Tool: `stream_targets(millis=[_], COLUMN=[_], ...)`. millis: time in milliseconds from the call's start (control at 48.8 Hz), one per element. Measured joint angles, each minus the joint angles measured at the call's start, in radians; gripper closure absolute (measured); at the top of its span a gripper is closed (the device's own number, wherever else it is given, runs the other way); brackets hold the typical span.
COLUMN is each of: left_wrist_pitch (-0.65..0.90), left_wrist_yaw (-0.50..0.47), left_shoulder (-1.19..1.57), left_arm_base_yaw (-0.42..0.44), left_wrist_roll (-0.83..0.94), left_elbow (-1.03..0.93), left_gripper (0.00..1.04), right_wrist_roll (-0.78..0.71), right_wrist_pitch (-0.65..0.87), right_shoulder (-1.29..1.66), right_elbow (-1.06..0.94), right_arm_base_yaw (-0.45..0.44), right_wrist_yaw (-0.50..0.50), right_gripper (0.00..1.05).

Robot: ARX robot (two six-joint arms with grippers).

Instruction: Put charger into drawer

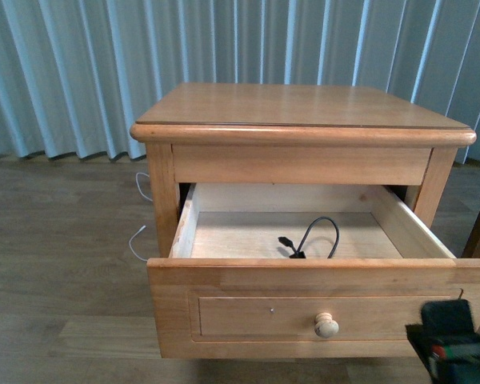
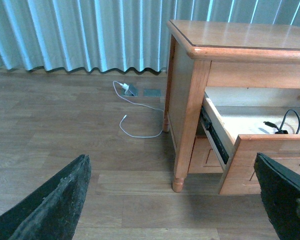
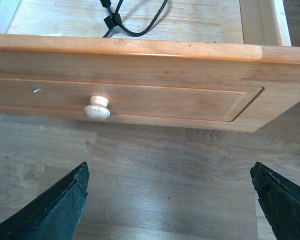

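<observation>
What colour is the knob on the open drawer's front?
Pale cream wood, lighter than the honey-coloured drawer front; the knob shows best in the right wrist view.

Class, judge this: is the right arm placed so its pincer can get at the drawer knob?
Probably yes. The right pincer is open and faces the knob on the drawer front, with only bare floor between them.

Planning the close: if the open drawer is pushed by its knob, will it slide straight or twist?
The drawer probably slides easily: a dark runner shows along its side in the left wrist view. Its knob sits mid-front, so a push there should go fairly straight. The charger cable inside looks light and floppy and may shift.
</observation>
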Motion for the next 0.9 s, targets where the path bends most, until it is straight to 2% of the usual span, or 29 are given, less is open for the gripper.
stream_targets(millis=[349,903], left_wrist_pitch=[0.0,0.0], left_wrist_yaw=[0.0,0.0], left_shoulder=[0.0,0.0], left_arm_base_yaw=[0.0,0.0], left_wrist_roll=[0.0,0.0], left_elbow=[0.0,0.0], left_gripper=[0.06,0.06], right_wrist_roll=[0.081,0.107], right_wrist_pitch=[0.127,0.228], right_shoulder=[0.363,0.659], right_elbow=[0.212,0.523], right_arm_base_yaw=[0.047,0.002], right_wrist_yaw=[0.101,0.158], right_gripper=[0.08,0.08])
